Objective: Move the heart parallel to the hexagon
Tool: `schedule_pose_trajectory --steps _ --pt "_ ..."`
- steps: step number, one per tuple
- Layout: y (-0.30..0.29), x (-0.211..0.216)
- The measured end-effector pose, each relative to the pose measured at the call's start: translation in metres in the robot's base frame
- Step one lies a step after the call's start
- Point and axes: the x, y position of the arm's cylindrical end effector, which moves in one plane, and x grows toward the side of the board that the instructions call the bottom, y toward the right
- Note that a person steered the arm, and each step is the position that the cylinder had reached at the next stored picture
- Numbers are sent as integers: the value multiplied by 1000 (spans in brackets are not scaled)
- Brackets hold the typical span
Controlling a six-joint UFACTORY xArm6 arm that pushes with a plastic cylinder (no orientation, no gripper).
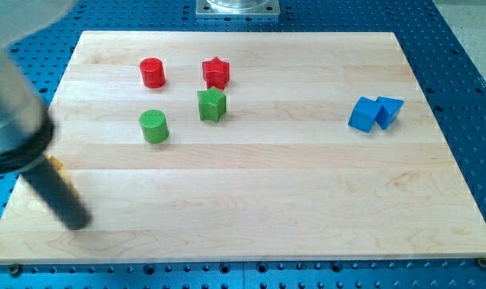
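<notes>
1. Wooden board (307, 185) on a blue perforated table (459, 48); metal base plate (237, 7) at the view's top edge.
2. No heart or hexagon can be made out. A small yellow-orange sliver (57, 164) shows just behind the rod (54, 191) at the view's left; shape can't tell.
3. My tip (80, 222) is on the board near its lower-left corner, blurred, touching no visible block. It's a bare rod, no jaws, nothing held.
4. Nearest blocks, up and to the right: green cylinder (154, 126), green star (212, 104), red cylinder (152, 72), red star (216, 72). The stars sit close together, red above green.
5. Far right: blue cube (363, 114) touching a blue wedge-like block (390, 111).
6. Middle and lower half of the board are open, except at the left around the rod and the yellow-orange sliver.
</notes>
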Motion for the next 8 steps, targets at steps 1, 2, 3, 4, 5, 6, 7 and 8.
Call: schedule_pose_trajectory --steps 1,2,3,4,5,6,7,8 --pt "38 4" --pt "-39 39" --pt "-94 3" --pt "-50 -30" --pt "32 -33" --pt "9 -19" --pt "-67 -31" --pt "-29 -72"
